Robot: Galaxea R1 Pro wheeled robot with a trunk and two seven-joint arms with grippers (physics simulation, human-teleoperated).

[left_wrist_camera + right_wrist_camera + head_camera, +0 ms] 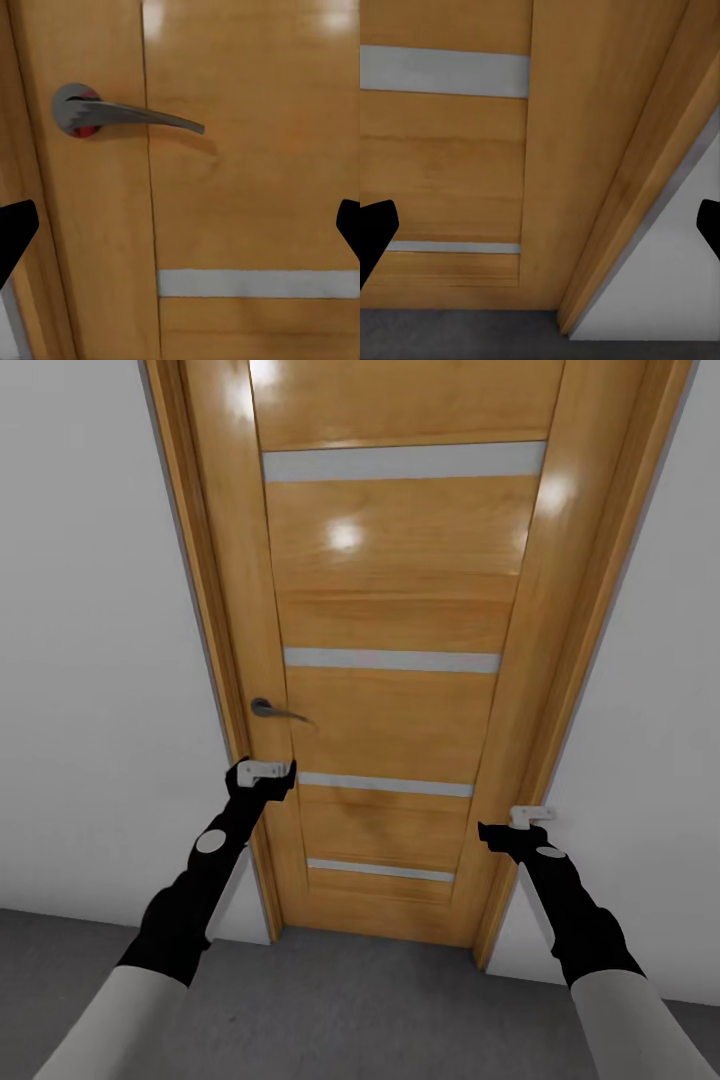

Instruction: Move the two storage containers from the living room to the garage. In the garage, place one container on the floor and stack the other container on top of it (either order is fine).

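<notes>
The left gripper (pixel 262 772) hangs just below the door handle (pixel 278 710), fingers (pixel 15 229) spread wide and empty; it is the nearer arm. The handle's lever runs sideways across the wooden door (pixel 400 610). The right gripper (pixel 515 825) looks open too, empty. No storage containers appear here.

You had nothing to read here: no text, label, brand, number or sign stood on the wooden door (pixel 400 660), its grey handle (pixel 120 115), the white wall (pixel 90 660) or the grey floor (pixel 350 1010).
</notes>
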